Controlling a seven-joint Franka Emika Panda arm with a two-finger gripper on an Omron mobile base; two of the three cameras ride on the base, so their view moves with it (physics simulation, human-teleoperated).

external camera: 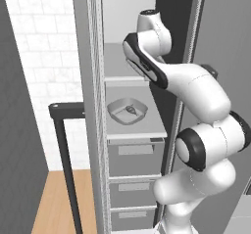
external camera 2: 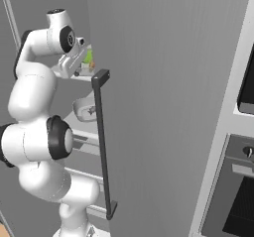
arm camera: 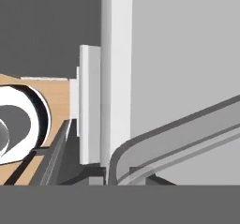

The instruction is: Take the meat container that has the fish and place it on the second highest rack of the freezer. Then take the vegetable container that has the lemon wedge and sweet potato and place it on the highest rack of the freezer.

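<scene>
While the freezer (external camera: 93, 105) stood open, the white arm (external camera: 196, 88) reached onto its highest rack (external camera: 120, 61). On the second highest rack (external camera: 147, 125) lay the meat container (external camera: 127, 111) with the fish (external camera: 130, 109). At the gripper (external camera 2: 79, 68) sat the vegetable container (external camera 2: 88, 67); whether the jaws clasped it could not be told.

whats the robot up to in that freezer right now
The freezer stands open and the white arm is reaching into it. The meat container with the fish already sits on the second-highest shelf. Up at the highest shelf, the gripper is beside the vegetable container, whose yellow-green contents show past the hand. That tub looks to be arriving on or resting at the top shelf; whether the fingers are closed on it cannot be made out.
</scene>
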